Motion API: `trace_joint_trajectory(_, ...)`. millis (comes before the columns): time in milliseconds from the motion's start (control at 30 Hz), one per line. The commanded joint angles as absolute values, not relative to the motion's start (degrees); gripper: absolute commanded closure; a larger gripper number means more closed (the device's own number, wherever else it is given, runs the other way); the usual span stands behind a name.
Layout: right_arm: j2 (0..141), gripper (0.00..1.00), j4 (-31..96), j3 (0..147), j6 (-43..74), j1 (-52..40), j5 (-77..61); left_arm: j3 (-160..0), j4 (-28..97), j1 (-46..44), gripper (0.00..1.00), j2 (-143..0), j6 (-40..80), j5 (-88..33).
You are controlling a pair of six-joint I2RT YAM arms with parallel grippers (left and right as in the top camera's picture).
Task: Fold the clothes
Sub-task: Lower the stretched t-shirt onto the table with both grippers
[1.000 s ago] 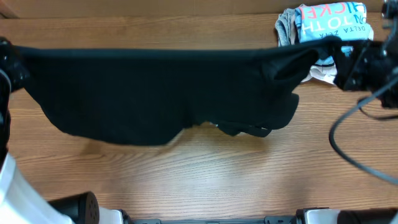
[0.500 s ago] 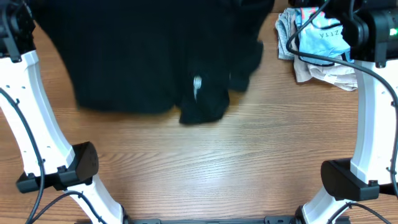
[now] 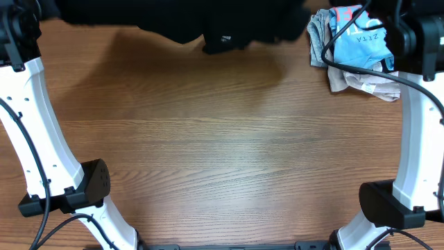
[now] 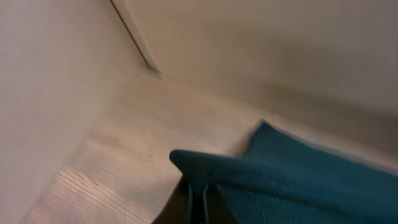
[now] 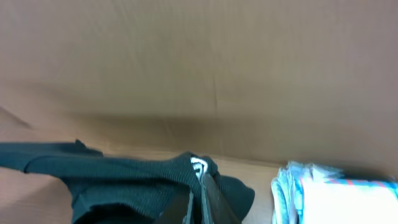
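Black fabric is stretching between the two pincers: the black T-shirt (image 3: 173, 17) is hanging along the far edge of the overhead view, running from the left pincer across to the right one. Its lower folds are sagging below them above the wooden table (image 3: 222, 153) and casting a soft shadow there.

The left pincer (image 4: 198, 190) is clamping tight on a corner of the shirt. In its wrist view the cloth is spreading away to the pincer's right and looking dark teal. The right pincer (image 5: 200, 190) is likewise pinching the shirt firmly between its fingers, with the cloth trailing off to its left and a bunched fold sitting just beyond its tips. A small white neck tag (image 5: 198, 165) is showing just past those fingertips.

To the right of the right pincer, a heap of other clothes is lying on the table: a light blue shirt (image 3: 364, 43) on top, a grey garment (image 3: 318, 35) on the side nearest the pincer, and a beige garment (image 3: 371, 82) underneath. Whether the heap is touching the black shirt cannot be told.
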State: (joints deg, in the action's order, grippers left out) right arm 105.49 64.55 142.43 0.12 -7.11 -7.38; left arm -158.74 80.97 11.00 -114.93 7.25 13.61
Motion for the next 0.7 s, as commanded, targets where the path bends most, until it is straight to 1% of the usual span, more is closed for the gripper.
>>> trace_joint_trajectory(0,105.67,0.96,67.24,137.97,-0.45,-5.93,-3.77,-159.48,88.44,12.25,0.96,-117.45,6.5,8.16)
trace_joint_trajectory(100,106.1,0.96,68.58,131.02,0.01,-5.93,-5.1,-159.48,96.79,12.25,0.96,-120.64,9.3,7.86)
trace_joint_trajectory(333,106.1,0.96,68.31,117.58,5.02,-5.93,-7.25,-150.98,96.82,12.14,0.96,-122.06,9.45,-0.64)
trace_joint_trajectory(467,106.1,0.96,69.63,113.16,7.38,-5.93,-7.77,-143.15,96.82,11.92,0.96,-121.82,9.41,-1.1)
trace_joint_trajectory(667,105.36,0.96,77.41,111.33,7.73,-5.93,-7.7,-129.19,96.82,12.21,0.96,-118.89,9.19,-0.56)
